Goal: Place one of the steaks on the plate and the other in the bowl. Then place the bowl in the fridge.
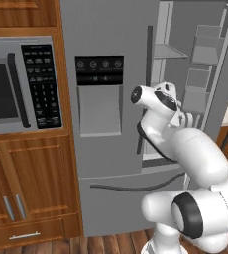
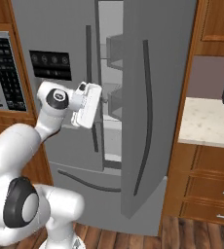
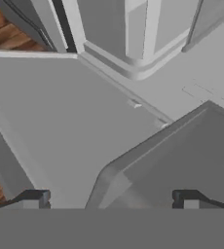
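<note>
hand (image 3: 112,199) wide open, empty, poking inside the fridge (image 1: 111,39); that door's probably heavy, push it wider from the inside

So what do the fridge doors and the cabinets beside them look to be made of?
The fridge looks like brushed stainless steel: flat grey with a dull sheen, though the render leaves it open. The cabinets look like varnished reddish-brown wood, with visible grain and raised panels.
</note>
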Robot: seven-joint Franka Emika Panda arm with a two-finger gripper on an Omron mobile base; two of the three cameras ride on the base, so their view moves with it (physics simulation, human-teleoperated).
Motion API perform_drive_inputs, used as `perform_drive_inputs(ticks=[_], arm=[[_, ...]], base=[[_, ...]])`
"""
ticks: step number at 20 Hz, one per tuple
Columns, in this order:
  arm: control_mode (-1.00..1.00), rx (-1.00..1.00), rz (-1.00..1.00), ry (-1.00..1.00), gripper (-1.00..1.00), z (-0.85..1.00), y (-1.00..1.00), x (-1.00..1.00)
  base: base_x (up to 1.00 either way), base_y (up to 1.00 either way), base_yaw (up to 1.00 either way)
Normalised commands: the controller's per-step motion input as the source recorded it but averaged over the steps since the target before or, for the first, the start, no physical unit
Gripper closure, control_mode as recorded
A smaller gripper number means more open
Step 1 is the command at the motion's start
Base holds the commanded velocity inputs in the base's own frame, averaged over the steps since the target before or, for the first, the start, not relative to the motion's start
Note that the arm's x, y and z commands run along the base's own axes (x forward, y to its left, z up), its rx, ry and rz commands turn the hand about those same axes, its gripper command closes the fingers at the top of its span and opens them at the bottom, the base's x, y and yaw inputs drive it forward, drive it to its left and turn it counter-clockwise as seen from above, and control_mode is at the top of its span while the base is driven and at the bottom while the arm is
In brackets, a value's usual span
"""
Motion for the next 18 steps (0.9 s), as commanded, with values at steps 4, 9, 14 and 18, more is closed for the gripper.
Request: perform_drive_inputs(ticks=[4, 9, 14, 18], arm=[[-1.0, 0.0, 0.0, 0.18, -1.0, 0.15, -0.59, 0.26], [-1.0, 0.0, 0.0, 0.01, -1.0, 0.33, -0.37, 0.0], [-1.0, 0.0, 0.0, 0.01, -1.0, 0.29, -0.62, -0.23], [-1.0, 0.0, 0.0, 0.15, -1.0, 0.14, -1.0, -0.2]], base=[[0.0, 0.0, 0.0], [0.0, 0.0, 0.0], [0.0, 0.0, 0.0], [0.0, 0.0, 0.0]])
